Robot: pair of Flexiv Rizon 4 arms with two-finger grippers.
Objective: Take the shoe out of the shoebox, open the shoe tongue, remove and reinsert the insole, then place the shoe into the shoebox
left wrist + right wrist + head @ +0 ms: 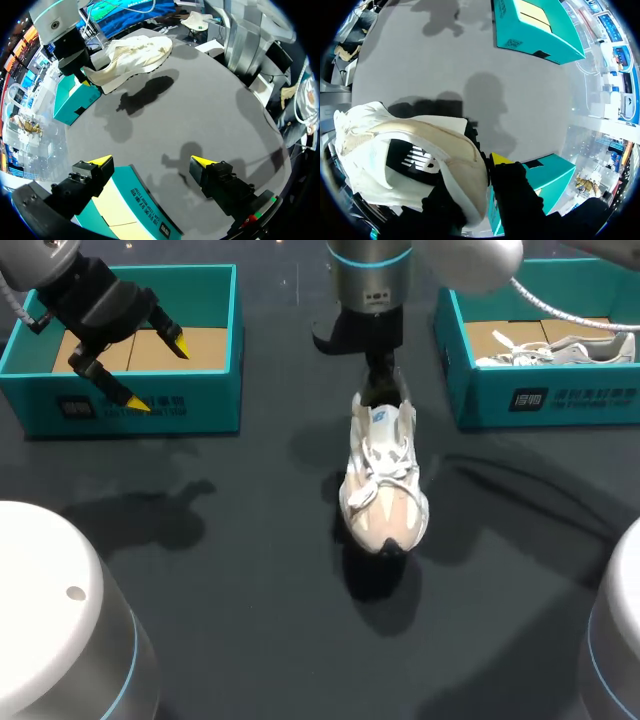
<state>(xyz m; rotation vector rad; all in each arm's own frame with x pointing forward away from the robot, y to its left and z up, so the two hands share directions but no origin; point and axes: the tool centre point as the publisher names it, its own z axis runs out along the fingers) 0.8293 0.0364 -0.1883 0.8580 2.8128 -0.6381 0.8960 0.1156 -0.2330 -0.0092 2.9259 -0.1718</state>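
A white and beige sneaker [385, 485] hangs toe-down over the middle of the table, its shadow on the surface below. My right gripper [380, 390] is shut on its heel collar; in the right wrist view one yellow tip shows outside the collar [500, 159] and the other finger is hidden inside the shoe [420, 150]. The insole with a black logo lies inside. My left gripper [158, 372] hovers open and empty over the left teal shoebox [150, 415], which shows only its cardboard floor. In the left wrist view my left gripper [150, 161] stands above that box's wall [145, 210], the shoe [135, 55] far ahead.
A second teal shoebox [560, 395] at the back right holds another white sneaker [560, 348]. The dark table [250, 570] spreads open around and in front of the hanging shoe. My arms' round bases fill the near corners.
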